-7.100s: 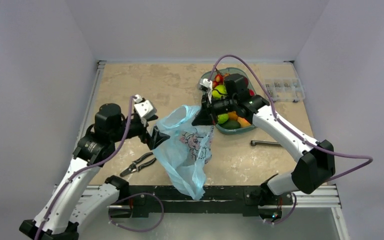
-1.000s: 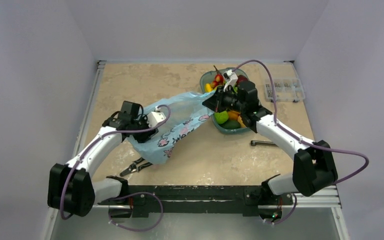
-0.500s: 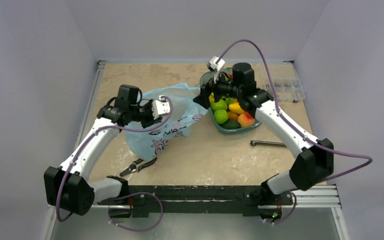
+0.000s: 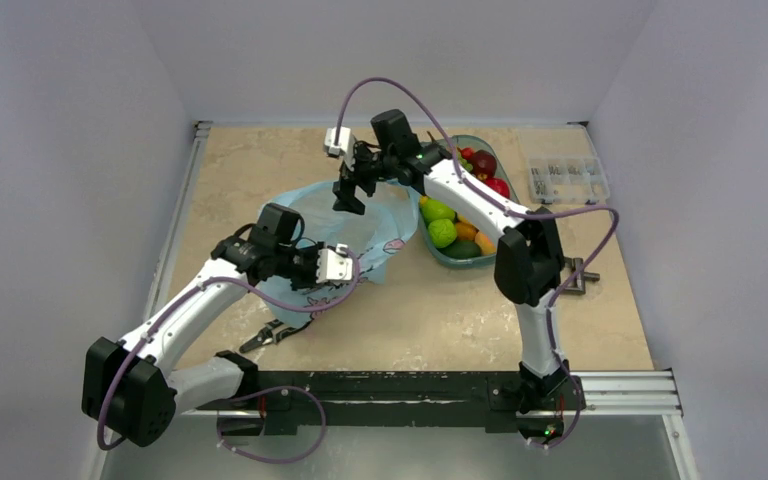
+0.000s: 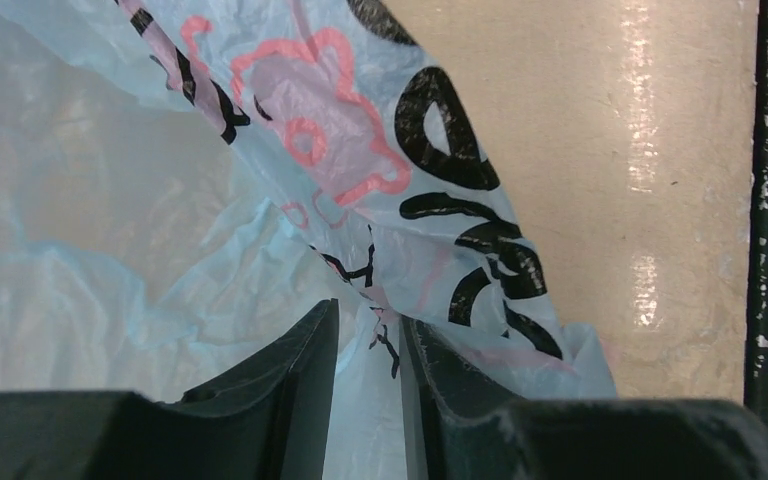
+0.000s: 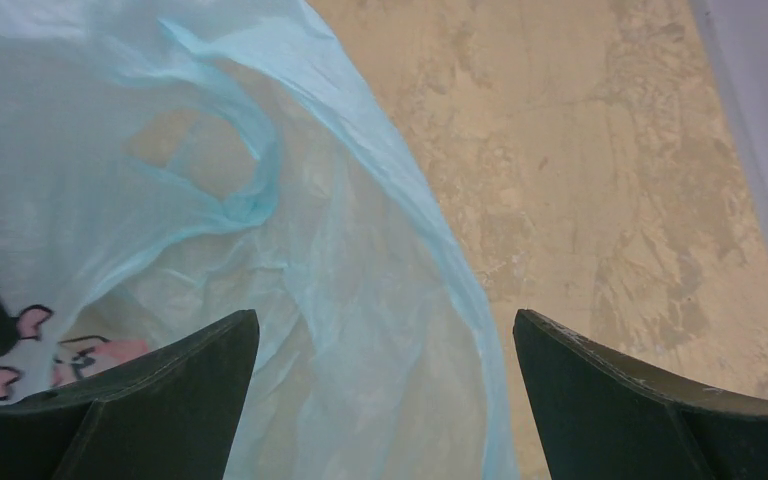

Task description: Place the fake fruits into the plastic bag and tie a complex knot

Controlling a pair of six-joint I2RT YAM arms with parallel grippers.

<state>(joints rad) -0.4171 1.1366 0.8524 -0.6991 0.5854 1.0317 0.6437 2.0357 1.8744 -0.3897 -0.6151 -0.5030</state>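
Currently the bag-opening step appears to be in hand; no fruit shows inside the bag. Left jaws: nearly closed, slightly parted around the near rim of the plastic bag (image 4: 375, 232), which lies just left of the tabletop's centre. Right jaws: spread wide, empty, hovering over the bag's far rim. The fake fruits (image 4: 442, 232) sit in the teal dish (image 4: 465, 263) toward the far right corner. The next move probably calls for the right jaws to close on the bag's far rim.
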